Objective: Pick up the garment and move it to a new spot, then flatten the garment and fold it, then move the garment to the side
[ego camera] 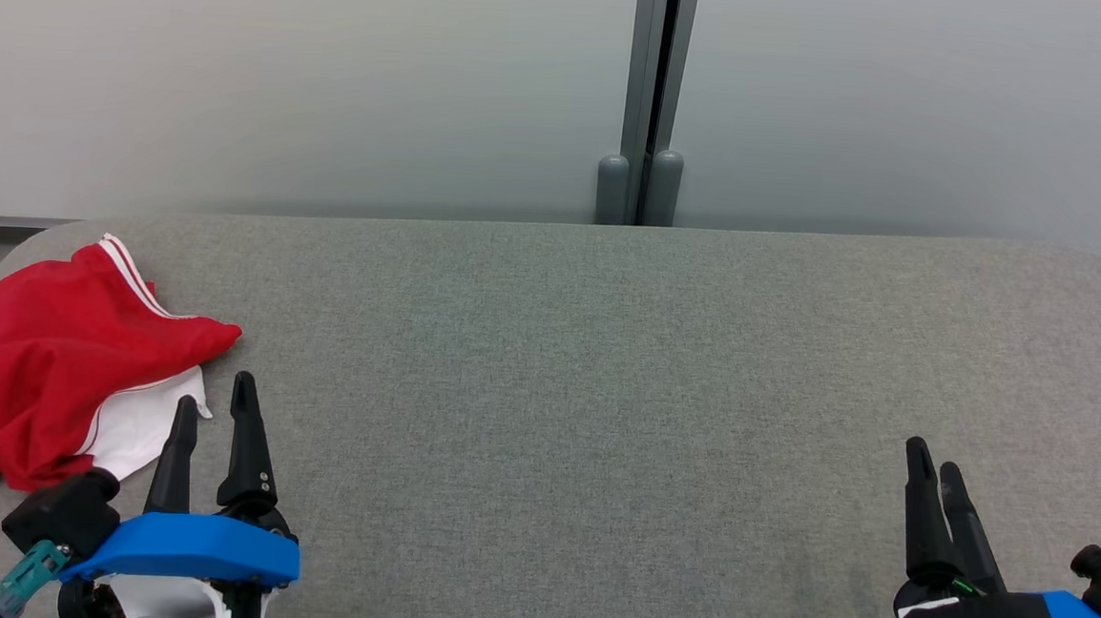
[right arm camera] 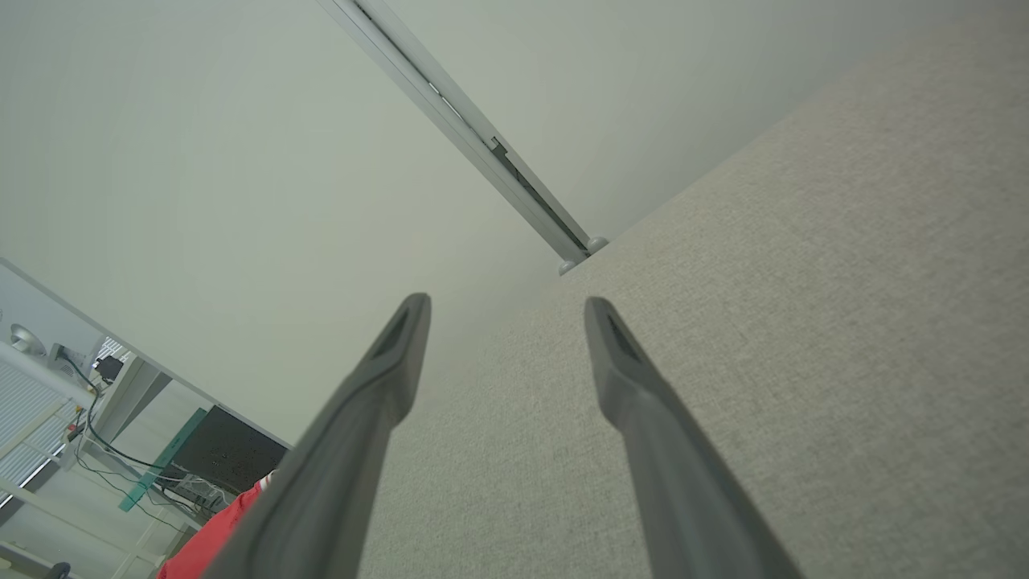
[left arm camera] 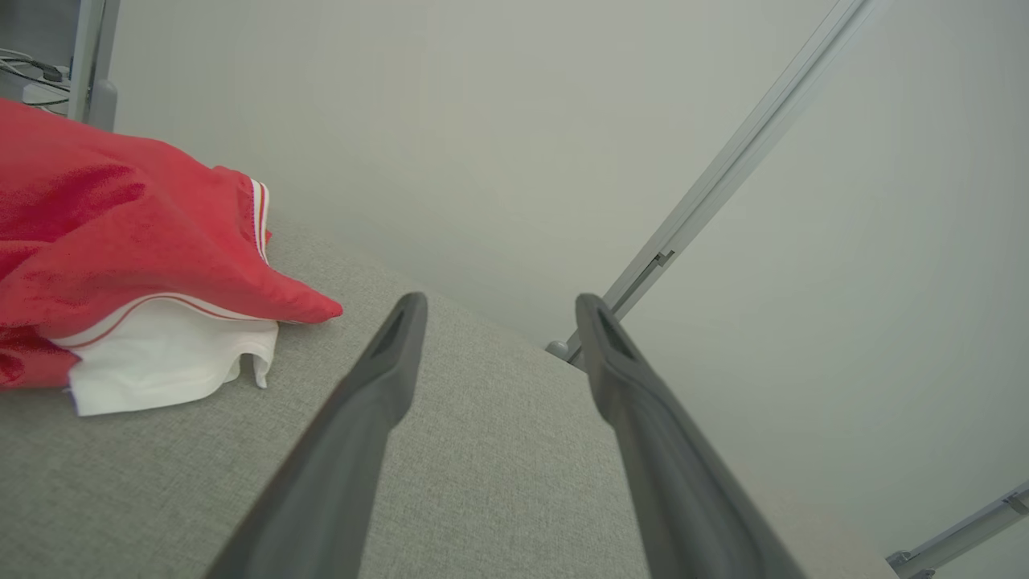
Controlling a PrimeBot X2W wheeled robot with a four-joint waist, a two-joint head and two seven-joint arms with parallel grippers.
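While your garment sits bunched at left edge of table, grey top runs wide rightward | left gripper spread, beside it | right gripper spread | wall behind

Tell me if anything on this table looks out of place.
Only the red and white garment: it lies bunched in a heap at the left edge of the grey table, white fabric poking out under the red. Nothing looks spilled or damaged. The left claw and right claw are open and empty.
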